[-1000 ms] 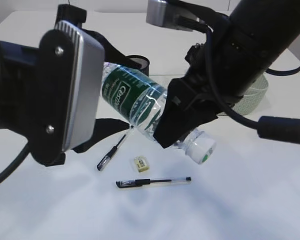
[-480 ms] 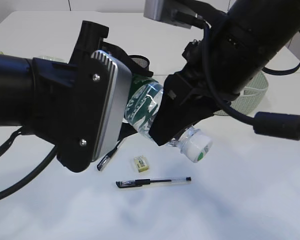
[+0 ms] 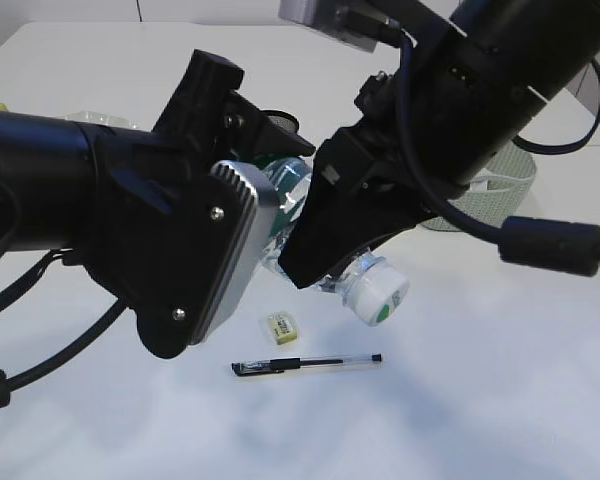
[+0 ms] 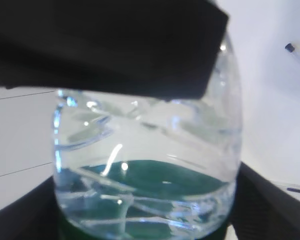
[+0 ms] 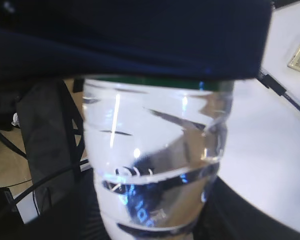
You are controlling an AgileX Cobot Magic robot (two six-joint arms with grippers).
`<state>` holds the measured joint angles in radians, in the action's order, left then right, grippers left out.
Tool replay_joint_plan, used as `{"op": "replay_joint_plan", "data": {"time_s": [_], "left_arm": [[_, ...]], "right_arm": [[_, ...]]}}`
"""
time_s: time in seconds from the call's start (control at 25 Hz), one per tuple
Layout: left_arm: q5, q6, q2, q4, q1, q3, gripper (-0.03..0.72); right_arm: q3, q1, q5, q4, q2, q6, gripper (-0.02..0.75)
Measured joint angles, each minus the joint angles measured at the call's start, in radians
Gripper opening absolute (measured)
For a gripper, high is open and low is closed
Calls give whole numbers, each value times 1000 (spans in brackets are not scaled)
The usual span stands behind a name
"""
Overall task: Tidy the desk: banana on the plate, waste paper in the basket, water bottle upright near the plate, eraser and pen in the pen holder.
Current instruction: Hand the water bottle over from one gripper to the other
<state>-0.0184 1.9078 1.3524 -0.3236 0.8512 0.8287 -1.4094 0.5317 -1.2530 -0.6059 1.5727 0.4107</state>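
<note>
Landmark: water bottle (image 3: 310, 235), held in the air above the table (image 3: 480, 400), tilted, white cap (image 3: 377, 297) pointing down and to the right, mostly hidden between the two arms in the exterior view. Left of the bottle: left gripper (image 3: 248, 150), big black arm with a silver wrist plate, up against the bottle's label end; in the left wrist view the bottle fills the frame between dark finger shapes, clear ribbed plastic with green label, contact edges blurred, so cannot tell for sure whether those fingers are clenched or loose. Behind the bottle, just above the left gripper: dark rim of the pen holder (image 3: 280, 120), partly hidden. Below the bottle on the table: eraser (image 3: 281, 328), small and pale, lying flat; just below the eraser a black pen (image 3: 307, 365) lying roughly horizontal, apart from the eraser. Right of the bottle: right gripper (image 3: 325, 245), black fingers wrapped round the bottle near the neck, clenched on it; right wrist view shows clear bottle body pinned under a dark finger. Further right, behind the right arm: pale green basket (image 3: 510, 185), mostly blocked. Banana, plate, waste paper not made out.
</note>
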Motion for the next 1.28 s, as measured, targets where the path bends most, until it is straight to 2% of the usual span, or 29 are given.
{"op": "replay_joint_plan", "data": {"time_s": [0.6,1.0,1.28], "left_arm": [[42,0,34,29,0,0,586],[60,0,46,31,0,4,447],[60,-2,46,31,0,4,421]], "right_arm": [[0,0,0,-10,2,7,312],[0,0,0,-3,6,7,312],[0,0,0,-3,6,7,312]]}}
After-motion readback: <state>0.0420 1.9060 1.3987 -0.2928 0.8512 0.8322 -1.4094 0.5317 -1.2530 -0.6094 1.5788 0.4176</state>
